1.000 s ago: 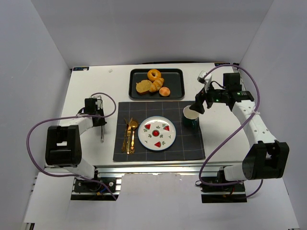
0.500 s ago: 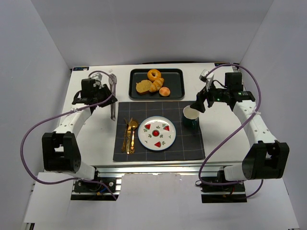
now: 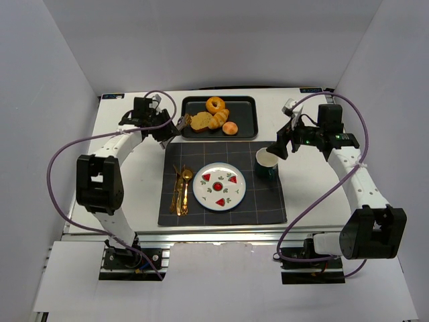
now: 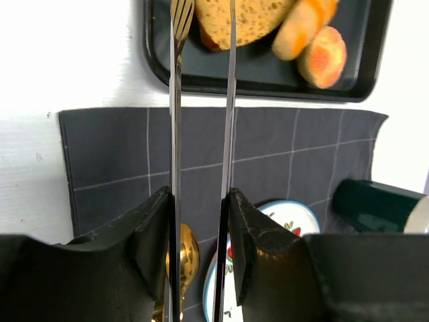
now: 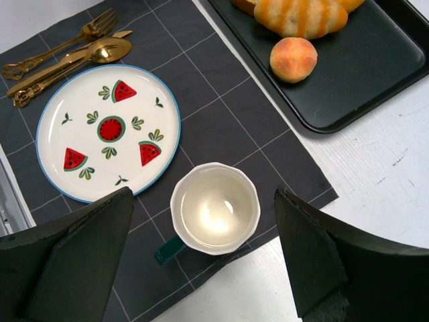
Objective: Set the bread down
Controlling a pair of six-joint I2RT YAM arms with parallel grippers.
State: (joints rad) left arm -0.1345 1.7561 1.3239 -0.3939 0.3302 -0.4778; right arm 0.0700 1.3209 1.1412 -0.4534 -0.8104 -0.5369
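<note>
Reaching to the tray (image 4: 268,84), the left tool (image 4: 199,221) pinches tongs (image 4: 175,134) at the bread slice (image 4: 258,17).

**Inspector A:** Bread count and condition?

**Inspector B:** Four pieces, all lying flat: bread ring (image 3: 215,104), brown seeded slice (image 3: 200,121), striped croissant (image 3: 218,119), round bun (image 3: 230,128). The slice and croissant are touching.

**Inspector A:** Location?

**Inspector B:** On the black tray (image 3: 247,114) at the middle of the worktop's far edge. The ring lies farthest back.

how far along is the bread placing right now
Early. Done: the left gripper is holding the tongs. In hand: their tips are at the bread slice on the tray, though a grip on it isn't clear. Left: lifting a piece over, presumably to the plate, which is bare; all four pieces lie on the tray. The right gripper hangs open above the cup.
</note>
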